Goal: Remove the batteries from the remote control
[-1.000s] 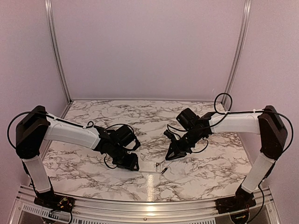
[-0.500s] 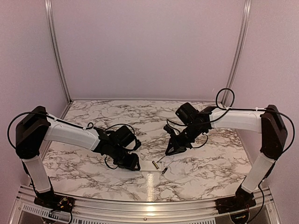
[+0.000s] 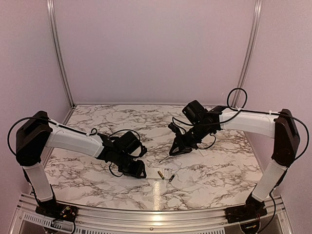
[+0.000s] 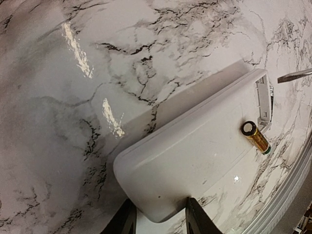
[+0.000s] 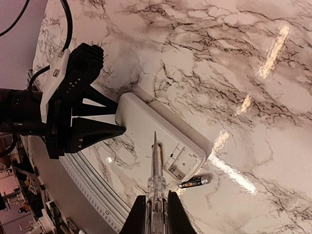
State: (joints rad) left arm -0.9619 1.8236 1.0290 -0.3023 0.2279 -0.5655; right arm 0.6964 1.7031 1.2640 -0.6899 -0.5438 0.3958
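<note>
The white remote control (image 4: 195, 156) lies flat on the marble, and my left gripper (image 4: 161, 222) is shut on its rounded end. At the far end its battery recess (image 5: 183, 163) is empty. Two batteries are out. The golden-orange one (image 4: 255, 136) rests by the remote's edge near the recess, and the dark one (image 5: 194, 182) lies on the table just past that end. Both show in the top view, golden (image 3: 160, 174) and dark (image 3: 171, 178). My right gripper (image 5: 156, 214) is shut on a thin grey metallic rod (image 5: 156, 161) and hangs above the remote, behind it (image 3: 178, 148).
The left gripper's black fingers (image 5: 83, 122) sit at the remote's near end. The table's metal front rail (image 3: 156, 214) runs in front of the batteries. Marble surface (image 3: 146, 126) stretches toward the back wall.
The golden-orange battery has appeared beside the remote. My right gripper has lifted the rod up and back, away from the recess. The left gripper has held still.
</note>
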